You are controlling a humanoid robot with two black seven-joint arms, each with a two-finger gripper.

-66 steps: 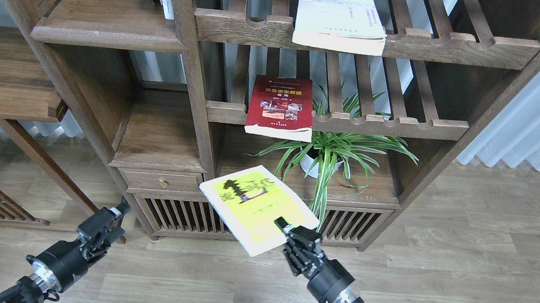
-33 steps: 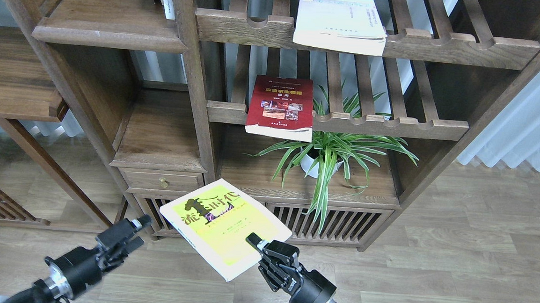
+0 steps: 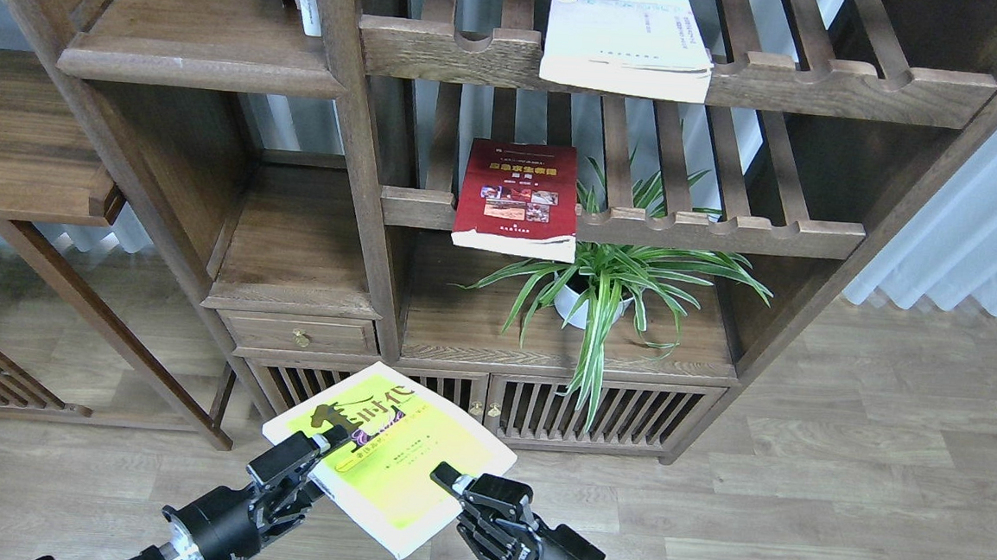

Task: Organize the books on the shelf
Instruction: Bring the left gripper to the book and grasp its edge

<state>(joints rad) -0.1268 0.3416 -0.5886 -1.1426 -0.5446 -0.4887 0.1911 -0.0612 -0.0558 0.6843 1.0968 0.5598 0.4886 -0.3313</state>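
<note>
A large dark-brown wooden bookcase point(image 3: 358, 176) fills the upper part of the head view, standing on a grey-brown plank floor point(image 3: 839, 509). Its solid flat plank shelf with a rounded moulded front edge point(image 3: 200, 63) sits at the upper left. To the right are two slatted racks with scalloped notches along the front rail: an upper rack point(image 3: 822, 83) and a lower rack point(image 3: 726, 233). Pale curtains point(image 3: 976, 249) hang at the right edge.

The white-lavender paperback point(image 3: 626, 37) lies flat on the upper rack, its near edge overhanging the front rail. The dark red paperback with a yellow title and photos point(image 3: 518, 196) lies flat on the lower rack at its left end, also overhanging the rail. A green spider plant in a white pot point(image 3: 611, 287) stands on the cabinet top below the lower rack.

The lime-yellow and white paperback with dark characters point(image 3: 388, 455) is held in the air in front of the cabinet doors, cover up, tilted. The right gripper point(image 3: 451, 482) is clamped on the book's near right edge. The left gripper point(image 3: 315, 446) meets the book at its left edge, over the dark characters; whether its fingers are closed on the book cannot be told.
</note>
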